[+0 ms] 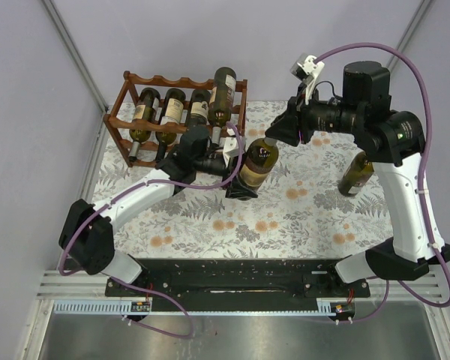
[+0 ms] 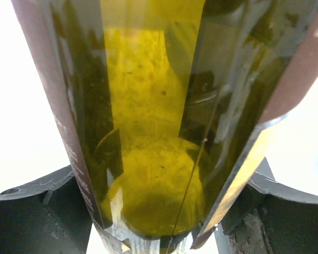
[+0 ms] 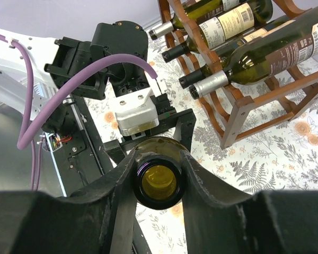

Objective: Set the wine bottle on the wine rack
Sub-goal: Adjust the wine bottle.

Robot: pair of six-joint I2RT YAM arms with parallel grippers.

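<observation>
- Wine bottle point(image 1: 256, 161) held tilted over the middle of the desk point(image 1: 300, 217), just near-right of the wine rack point(image 1: 156, 79)
- Right fingers point(image 3: 212, 185) clenched round its neck
- Left fingers point(image 2: 26, 222) flanking its base, grip impossible to tell

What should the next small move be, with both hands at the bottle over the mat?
Probably open the right hand to let go of the neck of the wine bottle before anything else moves. The right hand grips the neck at the mouth. The left fingers flank the glass, though whether they grip it is impossible to tell.
</observation>
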